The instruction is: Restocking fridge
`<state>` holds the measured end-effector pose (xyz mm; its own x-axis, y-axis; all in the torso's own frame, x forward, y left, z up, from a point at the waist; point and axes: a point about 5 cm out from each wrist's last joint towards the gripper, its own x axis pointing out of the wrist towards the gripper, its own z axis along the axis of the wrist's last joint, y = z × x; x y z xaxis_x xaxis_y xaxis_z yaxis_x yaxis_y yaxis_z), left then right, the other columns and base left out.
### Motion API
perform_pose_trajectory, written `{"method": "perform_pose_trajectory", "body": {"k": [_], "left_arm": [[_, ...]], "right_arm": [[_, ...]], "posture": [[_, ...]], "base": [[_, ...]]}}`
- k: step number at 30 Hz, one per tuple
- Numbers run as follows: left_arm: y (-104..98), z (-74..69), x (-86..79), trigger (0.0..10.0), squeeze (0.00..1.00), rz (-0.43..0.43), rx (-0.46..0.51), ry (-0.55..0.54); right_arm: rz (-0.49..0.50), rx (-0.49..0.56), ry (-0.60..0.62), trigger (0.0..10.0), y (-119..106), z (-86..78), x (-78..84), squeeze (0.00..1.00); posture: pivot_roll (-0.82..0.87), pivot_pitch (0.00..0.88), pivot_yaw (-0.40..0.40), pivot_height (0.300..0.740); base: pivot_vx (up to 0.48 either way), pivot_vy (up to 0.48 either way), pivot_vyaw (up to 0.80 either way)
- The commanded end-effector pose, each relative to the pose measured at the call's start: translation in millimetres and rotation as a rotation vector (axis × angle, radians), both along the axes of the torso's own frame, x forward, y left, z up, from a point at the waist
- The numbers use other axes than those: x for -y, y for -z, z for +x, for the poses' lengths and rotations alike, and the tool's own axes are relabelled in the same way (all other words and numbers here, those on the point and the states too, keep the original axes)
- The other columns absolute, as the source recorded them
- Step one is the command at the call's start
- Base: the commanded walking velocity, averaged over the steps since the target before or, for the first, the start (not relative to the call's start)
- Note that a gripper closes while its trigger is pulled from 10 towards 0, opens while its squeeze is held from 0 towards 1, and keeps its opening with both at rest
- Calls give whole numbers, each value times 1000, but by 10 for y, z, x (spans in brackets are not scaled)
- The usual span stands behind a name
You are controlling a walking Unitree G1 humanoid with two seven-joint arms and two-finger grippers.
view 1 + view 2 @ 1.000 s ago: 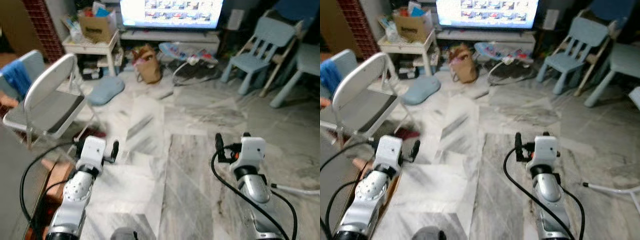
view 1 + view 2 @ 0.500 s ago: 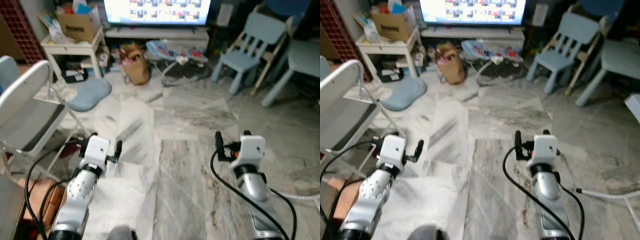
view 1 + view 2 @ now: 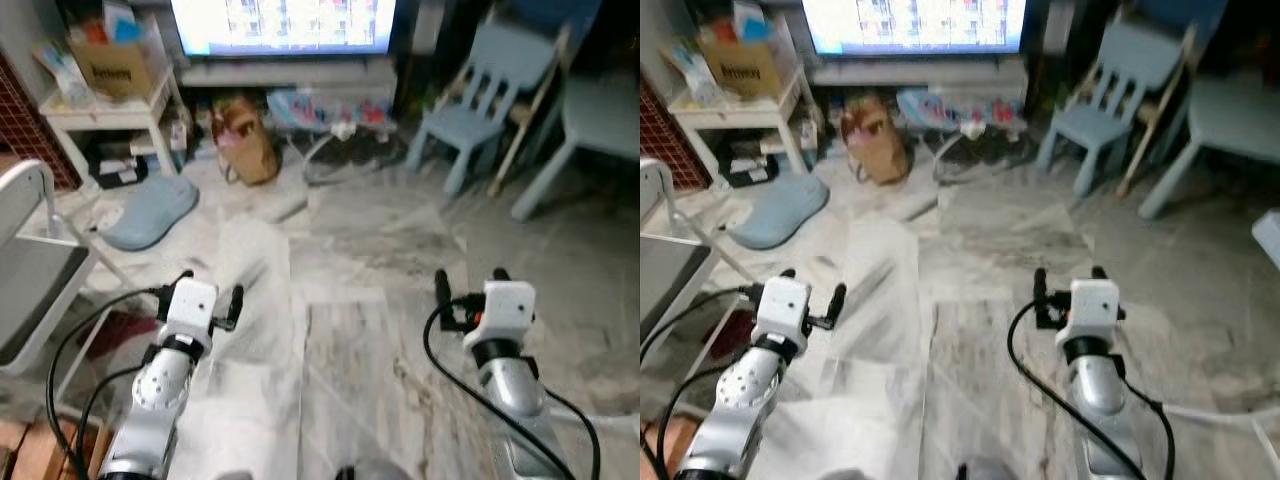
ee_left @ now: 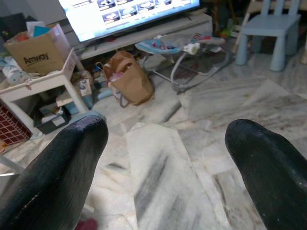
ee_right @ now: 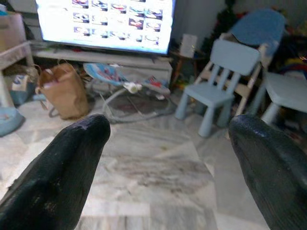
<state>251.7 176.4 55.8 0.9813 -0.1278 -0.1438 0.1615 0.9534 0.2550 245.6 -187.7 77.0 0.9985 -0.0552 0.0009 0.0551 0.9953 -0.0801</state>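
Both grippers' fingers (image 4: pixel 62 172) apart, apparently empty

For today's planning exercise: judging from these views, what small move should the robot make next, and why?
Probably keep turning to search: both claws, left and right, are open and hold nothing, and ahead are a television and a blue chair, no fridge.
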Motion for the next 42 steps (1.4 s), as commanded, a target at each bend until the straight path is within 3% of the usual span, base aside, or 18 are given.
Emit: {"method": "perform_pose_trajectory", "body": {"k": [1,10,13,16,42], "left_arm": [[1,-34,-39,10000,0,-5,3,-15],[13,-120,-143,10000,0,40,21,-46],[2,-177,-305,10000,0,56,32,-93],[8,-204,-356,10000,0,65,31,-110],[-5,-124,-329,10000,0,64,32,-94]], "right_arm": [[8,2,-17,10000,-2,10,-52,0],[23,10,-19,10000,-21,24,-35,0],[27,16,-17,10000,-27,18,-13,0],[37,17,-13,10000,-25,22,-9,0],[85,-5,30,10000,49,15,-29,0]], "posture": [[29,51,-48,740],[38,50,-63,740],[38,44,-58,740],[39,42,-54,740],[22,24,-8,740]], "base": [[0,0,0],[0,0,0],[0,0,0],[0,0,0],[0,0,0]]}}
